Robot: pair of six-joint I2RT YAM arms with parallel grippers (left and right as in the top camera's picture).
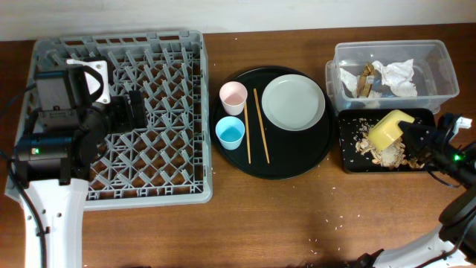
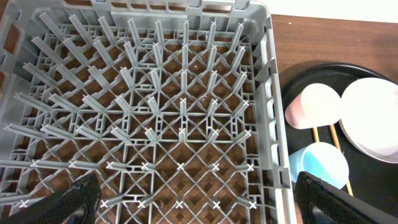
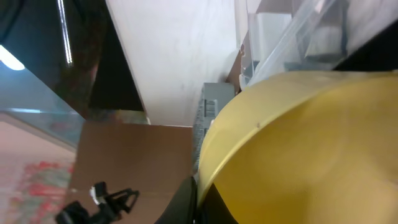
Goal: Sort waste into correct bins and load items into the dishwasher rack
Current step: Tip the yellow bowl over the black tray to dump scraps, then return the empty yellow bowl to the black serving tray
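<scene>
Yellow bowl (image 3: pixel 298 149) fills the right wrist view, gripped by the right tool (image 1: pixel 408 137) and tipped over the shallow black tray (image 1: pixel 424 114), presumably so the food leftovers (image 1: pixel 370 145) slide out (napkins (image 1: pixel 398 73) sit in the clear tub (image 1: pixel 439 56) beside it). Left tool (image 2: pixel 199 202) hangs wide open and empty above the dishwasher rack (image 2: pixel 186 93), probably placed to receive dishes, while plate (image 1: pixel 293 102), pink cup (image 1: pixel 233 95), light blue cup (image 1: pixel 230 132) and chopsticks (image 1: pixel 261 126) lie on the round tray (image 1: pixel 297 165).
</scene>
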